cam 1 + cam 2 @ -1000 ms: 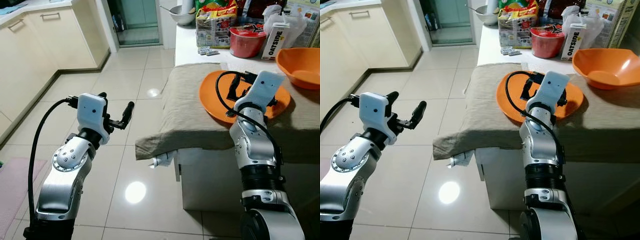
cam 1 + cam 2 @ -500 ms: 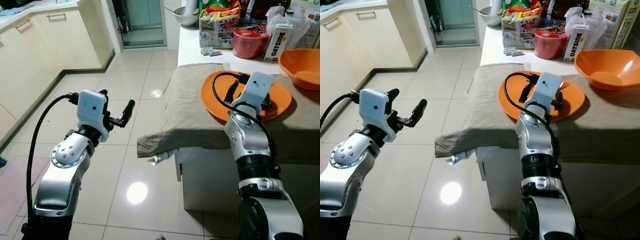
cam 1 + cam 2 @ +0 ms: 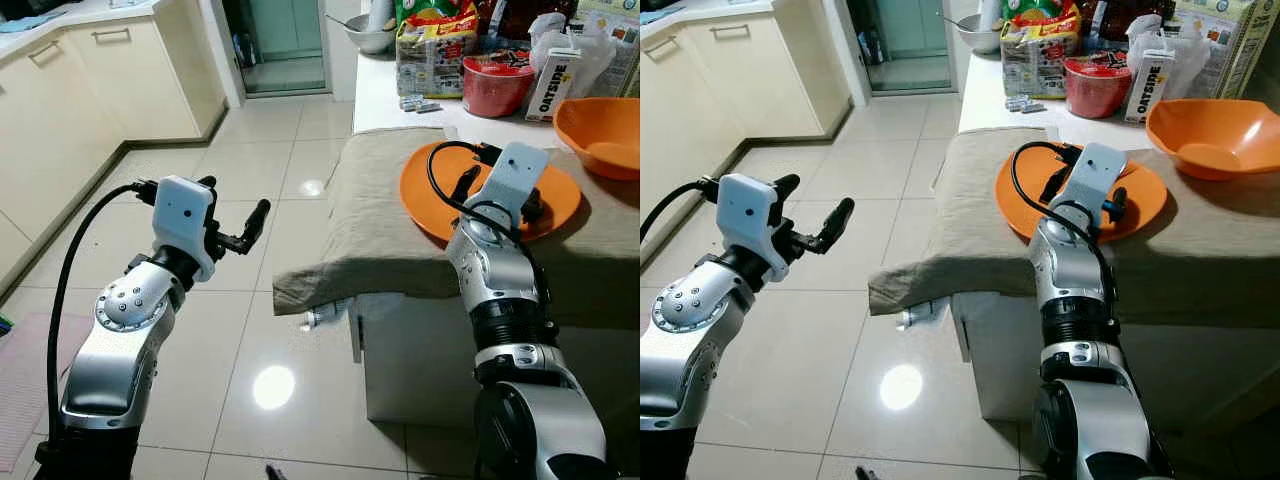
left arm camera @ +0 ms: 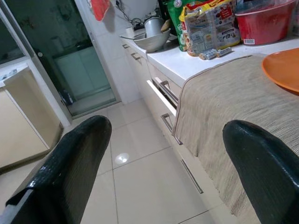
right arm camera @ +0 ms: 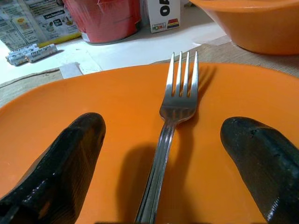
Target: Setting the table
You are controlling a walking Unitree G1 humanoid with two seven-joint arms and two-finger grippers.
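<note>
An orange plate (image 3: 420, 190) lies on a beige cloth (image 3: 370, 220) over the table's near corner. A silver fork (image 5: 175, 109) rests on the plate, tines pointing away from me. My right gripper (image 5: 161, 126) hovers low over the plate, open, with one finger on each side of the fork's handle and not touching it. From the head, those fingers show on either side of the white wrist housing (image 3: 515, 175). My left gripper (image 3: 235, 198) is held out open over the tiled floor, left of the table, with nothing in it.
An orange bowl (image 3: 605, 135) sits on the cloth at the right. Behind the plate stand a red tub (image 3: 495, 85), an OATSIDE carton (image 3: 555, 85), a snack bag (image 3: 433, 55) and a metal bowl (image 3: 365, 30). Cream cabinets (image 3: 80, 90) line the left wall.
My right wrist has shifted slightly over the plate and the view has drifted a little. Both grippers stay open, and the left arm holds its place.
</note>
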